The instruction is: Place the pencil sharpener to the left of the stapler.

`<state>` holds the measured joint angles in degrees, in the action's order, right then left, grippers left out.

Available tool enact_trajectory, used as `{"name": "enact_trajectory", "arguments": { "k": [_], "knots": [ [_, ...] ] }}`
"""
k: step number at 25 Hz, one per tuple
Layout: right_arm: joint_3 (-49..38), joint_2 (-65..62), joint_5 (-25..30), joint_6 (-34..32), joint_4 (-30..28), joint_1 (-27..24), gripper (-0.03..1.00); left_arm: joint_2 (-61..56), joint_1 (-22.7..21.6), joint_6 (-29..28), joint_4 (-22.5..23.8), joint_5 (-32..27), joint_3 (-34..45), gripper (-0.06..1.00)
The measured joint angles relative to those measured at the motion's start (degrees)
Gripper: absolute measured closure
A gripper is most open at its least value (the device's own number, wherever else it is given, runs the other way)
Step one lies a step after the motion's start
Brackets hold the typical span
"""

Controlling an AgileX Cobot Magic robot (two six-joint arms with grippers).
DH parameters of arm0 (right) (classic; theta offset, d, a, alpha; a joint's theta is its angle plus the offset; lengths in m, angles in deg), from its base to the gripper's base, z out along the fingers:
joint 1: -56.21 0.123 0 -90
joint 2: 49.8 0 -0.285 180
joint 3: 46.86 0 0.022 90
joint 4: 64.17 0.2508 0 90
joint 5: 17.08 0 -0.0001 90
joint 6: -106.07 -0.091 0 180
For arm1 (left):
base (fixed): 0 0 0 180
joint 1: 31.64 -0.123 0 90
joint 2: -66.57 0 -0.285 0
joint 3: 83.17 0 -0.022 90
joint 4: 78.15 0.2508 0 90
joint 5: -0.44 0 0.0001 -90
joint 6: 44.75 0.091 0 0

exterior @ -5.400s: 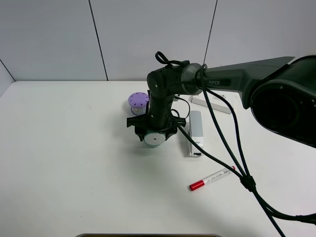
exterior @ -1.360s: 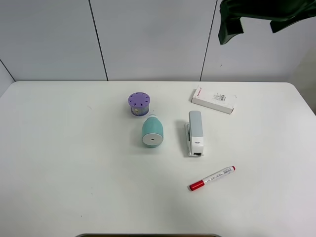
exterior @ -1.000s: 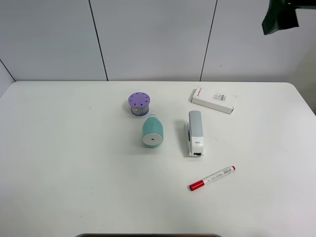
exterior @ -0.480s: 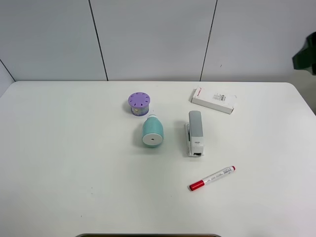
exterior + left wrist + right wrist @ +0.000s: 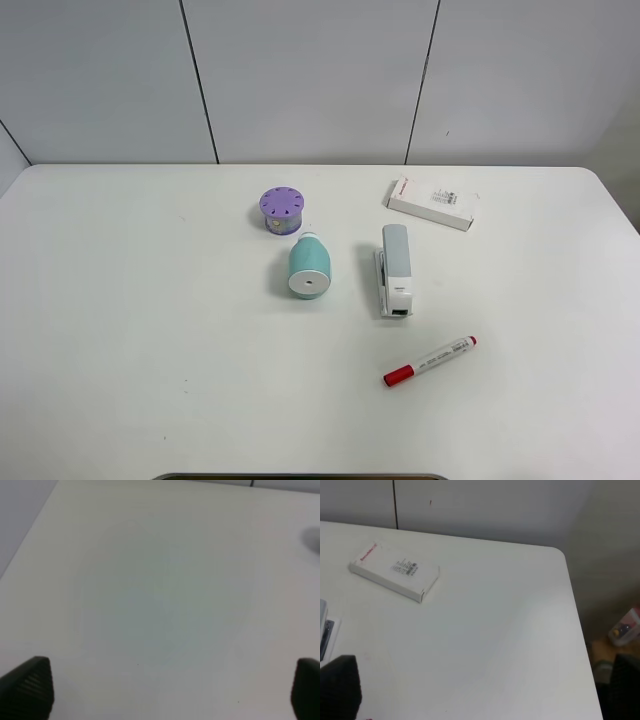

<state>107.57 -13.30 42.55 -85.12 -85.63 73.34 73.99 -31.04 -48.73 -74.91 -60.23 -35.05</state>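
Looks done: pencil sharpener (image 5: pixel 309 270) sits left of stapler (image 5: pixel 395 269). Both grippers, left (image 5: pixel 165 690) and right (image 5: pixel 480 690), are spread wide and empty, nowhere near it; keep clear.

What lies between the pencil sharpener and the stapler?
Nothing: the exterior high view shows only bare table between the pencil sharpener and the stapler.

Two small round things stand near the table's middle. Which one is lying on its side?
The teal pencil sharpener lies on its side, its white round face toward the camera. The purple cylinder behind it stands upright, holes on top.
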Motion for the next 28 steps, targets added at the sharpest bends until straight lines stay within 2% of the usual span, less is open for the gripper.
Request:
{"name": "enact_trajectory", "arguments": {
  "k": [4, 8, 11, 15, 23, 28],
  "knots": [
    [-1.52, -5.94, 1.00, 1.27, 3.39, -4.52, -0.02, 0.00, 0.00, 0.00, 0.00, 0.00, 0.00, -0.01],
    [-3.67, -11.75, 1.19, 5.24, 8.04, -9.22, -0.02, 0.00, 0.00, 0.00, 0.00, 0.00, 0.00, -0.01],
    [-6.82, -16.41, 1.25, 8.86, 10.33, -13.10, -0.02, 0.00, 0.00, 0.00, 0.00, 0.00, 0.00, -0.01],
    [-11.13, -21.56, 1.56, 10.30, 13.58, -16.61, -0.02, 0.00, 0.00, 0.00, 0.00, 0.00, 0.00, -0.01],
    [-19.73, -28.63, 2.13, 11.73, 19.38, -18.26, -0.02, 0.00, 0.00, 0.00, 0.00, 0.00, 0.00, -0.01],
    [-21.64, -28.81, 3.16, 11.95, 21.02, -18.26, -0.02, 0.00, 0.00, 0.00, 0.00, 0.00, 0.00, -0.01]
  ]
}}
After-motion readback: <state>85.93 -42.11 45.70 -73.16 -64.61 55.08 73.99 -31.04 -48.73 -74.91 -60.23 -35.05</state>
